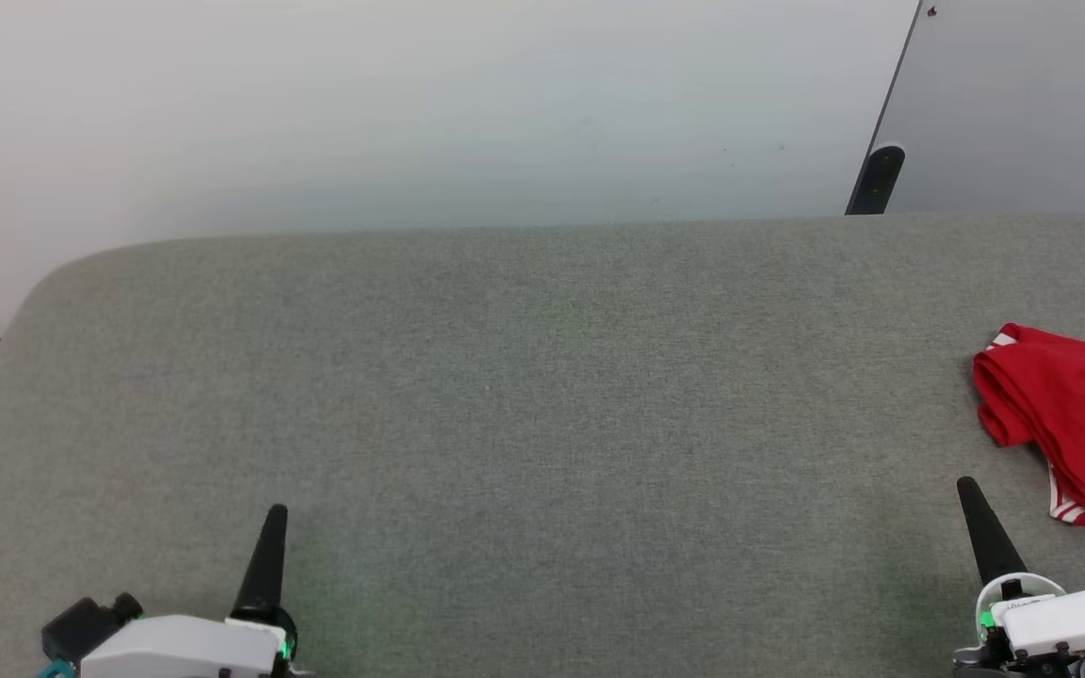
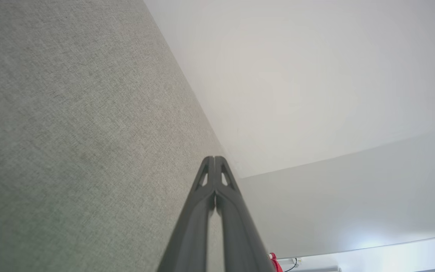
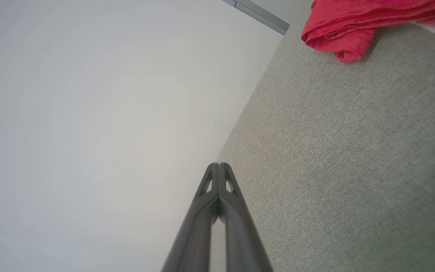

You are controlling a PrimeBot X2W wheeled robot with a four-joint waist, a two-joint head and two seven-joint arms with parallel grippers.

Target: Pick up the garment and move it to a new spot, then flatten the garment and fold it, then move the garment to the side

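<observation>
One folded red garment [image 1: 1065, 414], white-striped trim, lies on grey table [image 1: 505, 395].

The garment [image 1: 1065, 419] was red cloth with white-and-red striped trim. It lay folded over itself in fairly flat, smooth layers. It rested on the grey fabric surface [image 1: 542, 424] at 3 o'clock in the head view, partly cut off by the frame edge.
</observation>
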